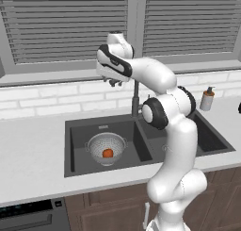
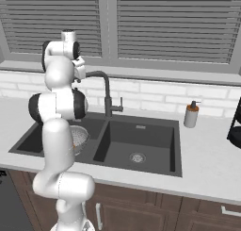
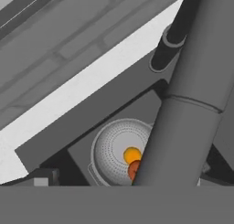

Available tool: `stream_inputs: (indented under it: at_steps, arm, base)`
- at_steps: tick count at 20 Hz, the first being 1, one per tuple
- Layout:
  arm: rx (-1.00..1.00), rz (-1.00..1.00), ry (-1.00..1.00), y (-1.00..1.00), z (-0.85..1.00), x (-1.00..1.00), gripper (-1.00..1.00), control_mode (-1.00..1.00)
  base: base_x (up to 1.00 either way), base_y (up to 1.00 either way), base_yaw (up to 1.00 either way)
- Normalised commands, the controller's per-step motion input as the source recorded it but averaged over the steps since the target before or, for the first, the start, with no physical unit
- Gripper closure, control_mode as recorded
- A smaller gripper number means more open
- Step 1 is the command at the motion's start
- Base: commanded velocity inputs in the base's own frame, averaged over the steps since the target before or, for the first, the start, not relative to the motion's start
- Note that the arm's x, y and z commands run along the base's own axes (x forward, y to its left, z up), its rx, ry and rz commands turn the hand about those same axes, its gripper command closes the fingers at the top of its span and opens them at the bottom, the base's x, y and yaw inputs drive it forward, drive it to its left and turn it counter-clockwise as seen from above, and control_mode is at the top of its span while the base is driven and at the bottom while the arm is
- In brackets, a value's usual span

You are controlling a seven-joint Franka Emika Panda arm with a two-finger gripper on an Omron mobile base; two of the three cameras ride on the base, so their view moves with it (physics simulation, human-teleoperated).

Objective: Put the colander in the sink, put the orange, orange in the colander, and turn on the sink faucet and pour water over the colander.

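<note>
The silver colander (image 1: 107, 145) sits in the left basin of the dark sink (image 1: 75, 131). One orange (image 1: 108, 153) shows inside it from the left base view. The hand view looks down into the colander (image 3: 114, 147) and shows two oranges: one (image 3: 132, 154) in the middle, the other (image 3: 135, 169) partly behind the faucet. My gripper (image 1: 114, 82) hangs open and empty high above the sink, right beside the bent-over top of the dark faucet (image 1: 135, 100). The faucet (image 3: 196, 81) runs very close across the hand view. Its side lever (image 2: 120, 109) sticks out low on the stem. No water is in view.
A white soap bottle (image 1: 207, 99) stands on the counter to the right of the sink. The right basin (image 2: 137, 140) holds just its drain (image 2: 137, 157). A black rack (image 2: 235, 121) shows at the far right edge. Window blinds and a sill run behind the faucet.
</note>
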Motion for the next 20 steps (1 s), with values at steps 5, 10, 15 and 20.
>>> stream_inputs:
  at_steps: [5,10,15,20]
  arm:
    - [0.00,0.00,-0.05,0.00,-0.39,-0.42,-1.00,-1.00]
    - [0.00,0.00,-0.16,-0.01,0.08,-0.19,-1.00,-1.00]
    - [0.03,0.00,-0.06,-0.02,0.26,-0.14,-1.00,-1.00]
    - [0.08,0.00,0.00,-0.16,0.25,-0.41,-1.00,-1.00]
  base:
    - [0.00,0.00,0.00]
    - [0.00,0.00,0.00]
    - [0.00,0.00,0.00]
    - [0.00,0.00,0.00]
